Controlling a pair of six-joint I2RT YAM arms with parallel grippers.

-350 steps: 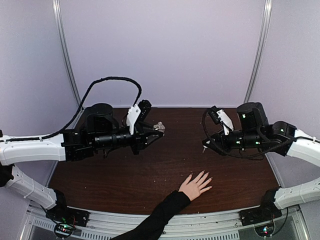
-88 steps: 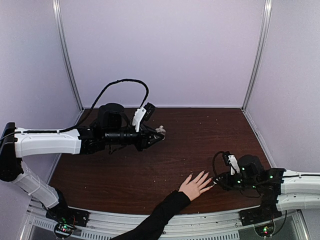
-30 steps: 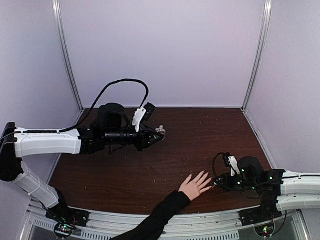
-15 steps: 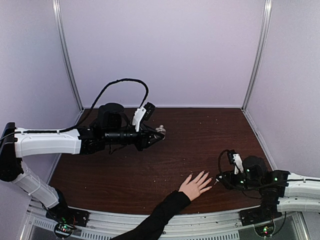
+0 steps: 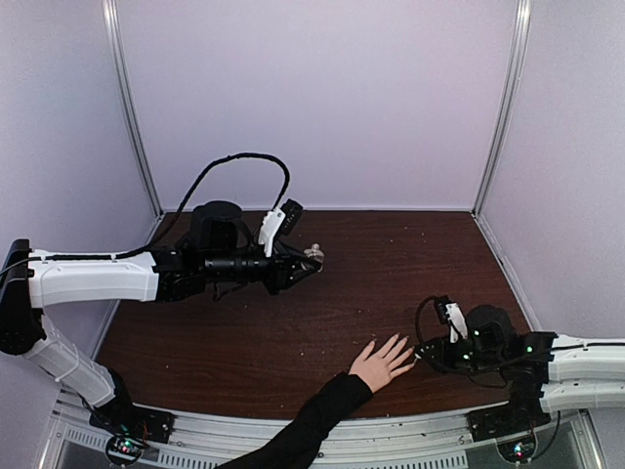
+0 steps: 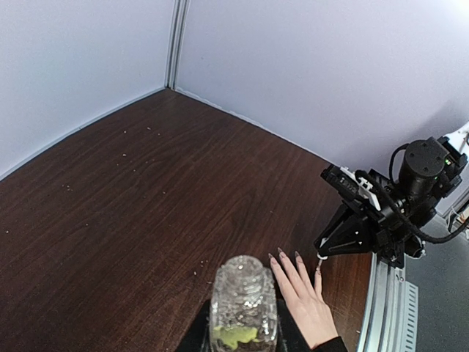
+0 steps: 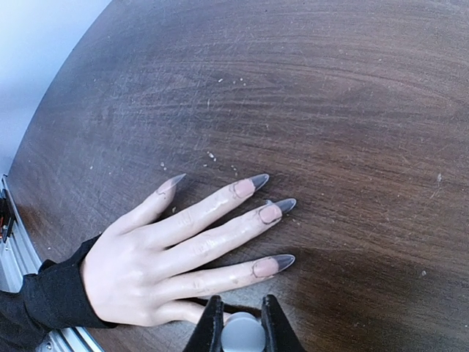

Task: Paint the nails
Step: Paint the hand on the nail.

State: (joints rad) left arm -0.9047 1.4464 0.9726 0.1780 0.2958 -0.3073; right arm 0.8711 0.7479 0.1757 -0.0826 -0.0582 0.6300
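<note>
While left gripper [image 5: 305, 266] holds bottle [image 6: 244, 297], right gripper [image 7: 239, 315] closed near nails [image 7: 269, 213]

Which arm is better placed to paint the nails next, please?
The right. The right gripper, clamping a small white applicator, sits beside the hand, with the nails just ahead of it. The left gripper holds the glass bottle far back across the table.

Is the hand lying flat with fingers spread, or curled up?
Spread and flat: the hand lies palm down on the table, fingers fanned apart, nails showing.
</note>
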